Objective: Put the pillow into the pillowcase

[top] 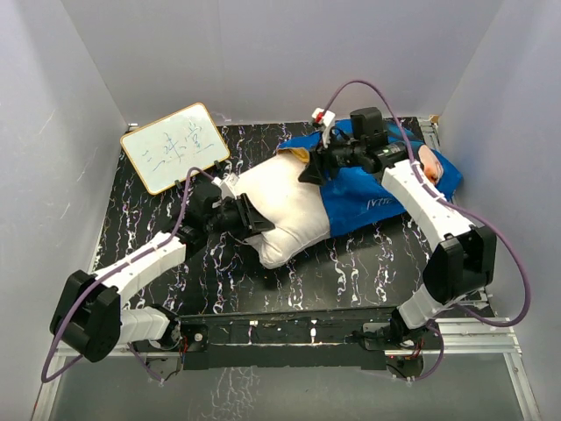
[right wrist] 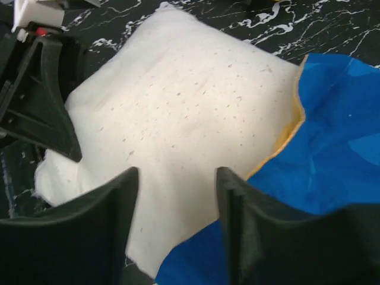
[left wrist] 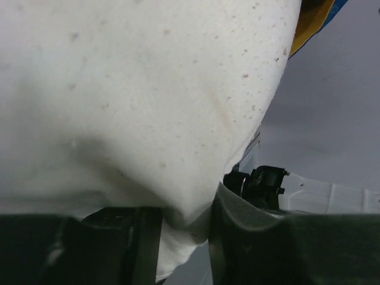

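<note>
Where the overhead camera looks down on the black, white-veined table [top: 351,263], the plump white fabric pillow [top: 285,210] lies near the middle. Its right end is tucked inside the mouth of the floppy bright blue pillowcase [top: 377,193], which spreads toward the far right corner. Only this view shows a white framed whiteboard [top: 175,147] with writing, at the far left. The left wrist camera shows the left gripper [left wrist: 185,214] pinching a bunched fold of the pillow's edge between its dark fingers. The right wrist camera shows the right gripper [right wrist: 177,178] with fingers spread over the pillow, holding nothing, just beside the pillowcase's orange-yellow inner edge.
</note>
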Robot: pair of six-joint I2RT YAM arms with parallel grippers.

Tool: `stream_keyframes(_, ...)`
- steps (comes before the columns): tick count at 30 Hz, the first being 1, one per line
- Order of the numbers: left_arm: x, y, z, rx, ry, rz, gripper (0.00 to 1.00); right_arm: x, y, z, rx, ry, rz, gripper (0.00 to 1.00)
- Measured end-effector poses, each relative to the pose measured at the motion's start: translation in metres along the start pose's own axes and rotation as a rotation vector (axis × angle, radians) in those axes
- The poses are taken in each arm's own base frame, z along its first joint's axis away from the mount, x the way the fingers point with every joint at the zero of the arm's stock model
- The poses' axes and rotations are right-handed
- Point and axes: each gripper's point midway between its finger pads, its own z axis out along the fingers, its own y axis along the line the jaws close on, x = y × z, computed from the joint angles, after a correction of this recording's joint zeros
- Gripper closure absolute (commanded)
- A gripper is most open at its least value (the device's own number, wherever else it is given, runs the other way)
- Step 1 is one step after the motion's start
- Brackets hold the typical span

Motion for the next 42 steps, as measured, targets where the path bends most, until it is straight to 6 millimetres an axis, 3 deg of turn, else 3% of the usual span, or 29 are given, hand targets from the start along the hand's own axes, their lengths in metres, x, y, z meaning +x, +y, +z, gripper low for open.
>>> stream_keyframes(3, -0.002, 0.005, -0.006, -0.039, -0.02, 0.038, 0.33, 0.006, -0.004, -0.02, -0.043, -0.005, 0.007, 0.21)
stream_keyframes(7, -0.016, -0.007, -0.027, -0.076, -0.082, 0.162, 0.26, -0.008, -0.025, -0.081, -0.013, -0.114, 0.0, 0.13)
stream_keyframes(11, -0.04, -0.053, -0.061, -0.035, -0.164, 0.39, 0.25, -0.004, -0.038, -0.147, 0.101, -0.212, 0.017, 0.11)
stream_keyframes(14, -0.049, -0.085, -0.078, -0.035, -0.194, 0.582, 0.22, 0.014, -0.039, -0.171, 0.156, -0.241, 0.064, 0.11)
stream_keyframes(17, -0.029, -0.108, -0.069, -0.052, -0.142, 0.806, 0.15, 0.036, -0.046, -0.178, 0.183, -0.243, 0.138, 0.11)
stream_keyframes(19, 0.001, -0.118, -0.049, -0.061, -0.059, 0.999, 0.11, 0.051, -0.05, -0.18, 0.197, -0.237, 0.191, 0.11)
stream_keyframes(22, 0.038, -0.102, -0.008, -0.147, 0.072, 1.267, 0.03, 0.062, -0.053, -0.182, 0.212, -0.231, 0.232, 0.11)
stream_keyframes(24, 0.047, -0.078, 0.017, -0.257, 0.142, 1.403, 0.03, 0.063, -0.054, -0.183, 0.217, -0.231, 0.23, 0.1)
stream_keyframes(27, 0.042, -0.032, 0.054, -0.493, 0.233, 1.578, 0.03, 0.063, -0.054, -0.184, 0.218, -0.23, 0.228, 0.11)
stream_keyframes(30, 0.027, 0.002, 0.072, -0.703, 0.274, 1.698, 0.03, 0.064, -0.055, -0.184, 0.219, -0.228, 0.225, 0.11)
stream_keyframes(31, 0.022, 0.009, 0.074, -0.761, 0.274, 1.734, 0.09, 0.065, -0.055, -0.184, 0.218, -0.226, 0.222, 0.1)
stream_keyframes(32, 0.018, 0.013, 0.075, -0.8, 0.27, 1.757, 0.22, 0.065, -0.055, -0.184, 0.218, -0.225, 0.221, 0.11)
stream_keyframes(34, 0.008, 0.017, 0.077, -0.862, 0.241, 1.782, 0.64, 0.068, -0.054, -0.183, 0.215, -0.218, 0.222, 0.11)
stream_keyframes(35, 0.003, 0.017, 0.077, -0.877, 0.221, 1.779, 0.78, 0.07, -0.054, -0.182, 0.213, -0.213, 0.221, 0.11)
stream_keyframes(38, -0.009, 0.016, 0.078, -0.888, 0.167, 1.732, 1.0, 0.076, -0.052, -0.181, 0.205, -0.194, 0.219, 0.11)
stream_keyframes(42, -0.017, 0.022, 0.081, -0.857, 0.166, 1.641, 1.0, 0.085, -0.048, -0.179, 0.194, -0.168, 0.223, 0.11)
